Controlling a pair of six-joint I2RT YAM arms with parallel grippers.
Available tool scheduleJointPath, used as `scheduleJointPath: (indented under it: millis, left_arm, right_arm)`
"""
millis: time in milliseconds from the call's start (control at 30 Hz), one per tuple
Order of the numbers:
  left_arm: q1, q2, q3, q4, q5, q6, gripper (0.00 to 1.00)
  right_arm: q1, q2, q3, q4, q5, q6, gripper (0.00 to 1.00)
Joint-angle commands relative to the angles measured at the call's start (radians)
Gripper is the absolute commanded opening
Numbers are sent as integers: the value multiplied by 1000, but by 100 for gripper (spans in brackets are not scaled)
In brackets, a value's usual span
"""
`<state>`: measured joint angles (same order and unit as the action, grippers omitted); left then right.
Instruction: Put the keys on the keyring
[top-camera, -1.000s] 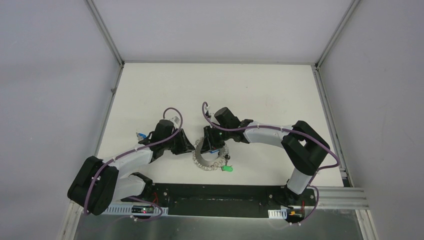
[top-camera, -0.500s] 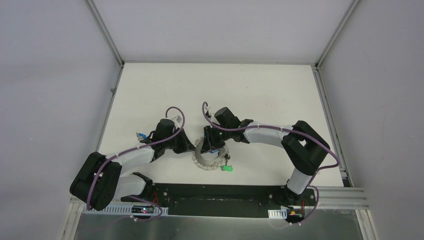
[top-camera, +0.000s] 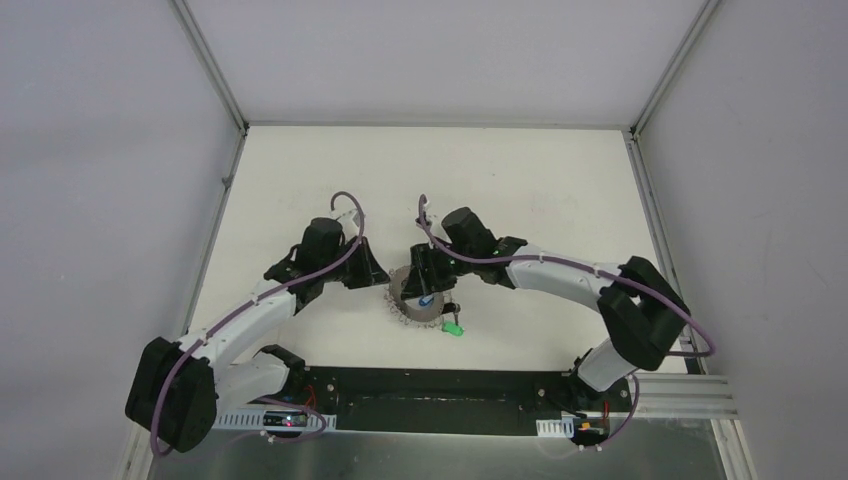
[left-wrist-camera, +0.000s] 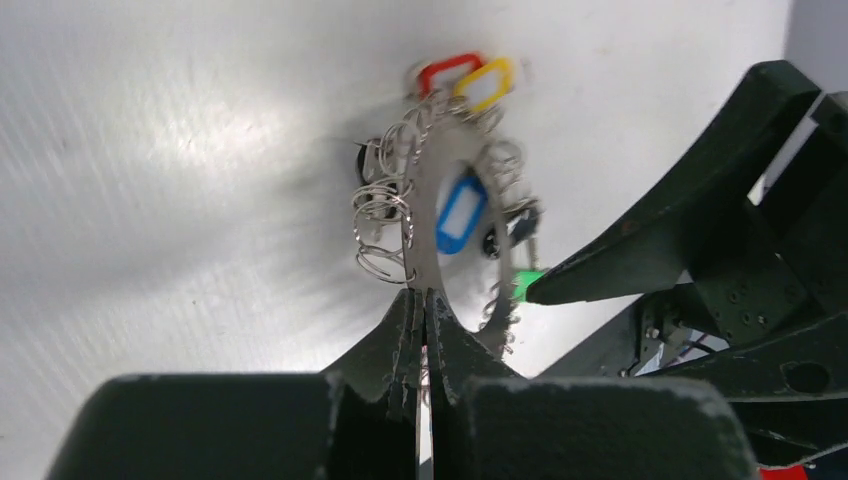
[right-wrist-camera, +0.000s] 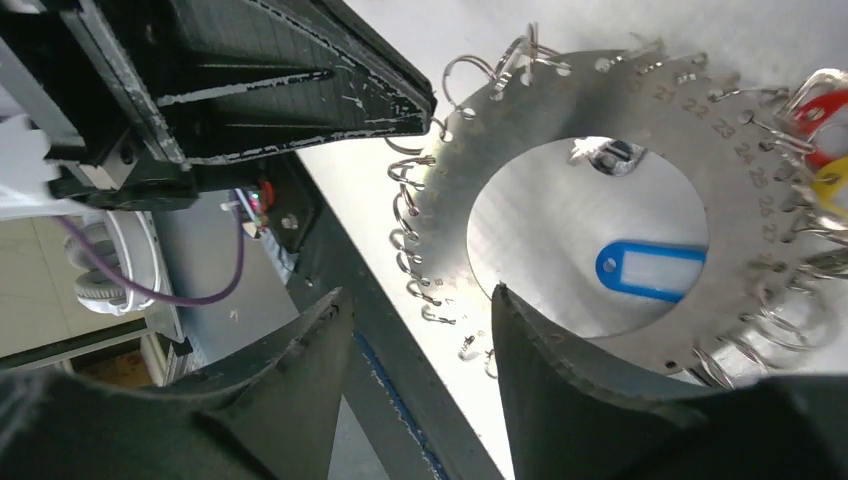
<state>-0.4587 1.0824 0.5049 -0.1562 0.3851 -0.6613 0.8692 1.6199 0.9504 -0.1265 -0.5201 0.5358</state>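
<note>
Pinching the keyring (left-wrist-camera: 428, 245) by its rim: left gripper (left-wrist-camera: 422, 300), clamped shut. Right gripper (right-wrist-camera: 418, 300): jaws apart, empty. Keyring near the desk's (top-camera: 560, 180) front edge, centre, partly hidden by both grippers; some keys (right-wrist-camera: 650, 270) cut off in the right wrist view.

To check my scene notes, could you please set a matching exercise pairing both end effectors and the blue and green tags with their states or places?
Things:
1. left end effector
2. right end effector
3. blue tag
4. green tag

States or places:
A. showing through the keyring hole
B. open
C. beside the keyring's near edge
D. shut on the keyring's rim

Pairs: 1-D, 2-B, 3-A, 4-C.
</note>
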Motion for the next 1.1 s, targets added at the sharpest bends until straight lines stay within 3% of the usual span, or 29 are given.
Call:
scheduleJointPath:
  millis: [0, 333, 533, 733, 1067]
  left_arm:
    - [-6, -104, 133, -121, 26, 109, 0]
    - [-8, -185, 317, -228, 211, 229, 0]
    - [-14, -222, 382, -225, 335, 313, 0]
    - [-29, -265, 396, -176, 419, 382, 0]
    - [-48, -326, 376, -59, 449, 385, 0]
  right_arm:
    - [-10, -149, 7, 23, 6, -62, 57]
    - [-31, -355, -1, 21, 46, -168, 59]
    - [-32, -462, -80, 185, 9, -278, 60]
    - [-31, -522, -127, 287, -101, -379, 60]
    - [-31, -613, -133, 324, -125, -435, 59]
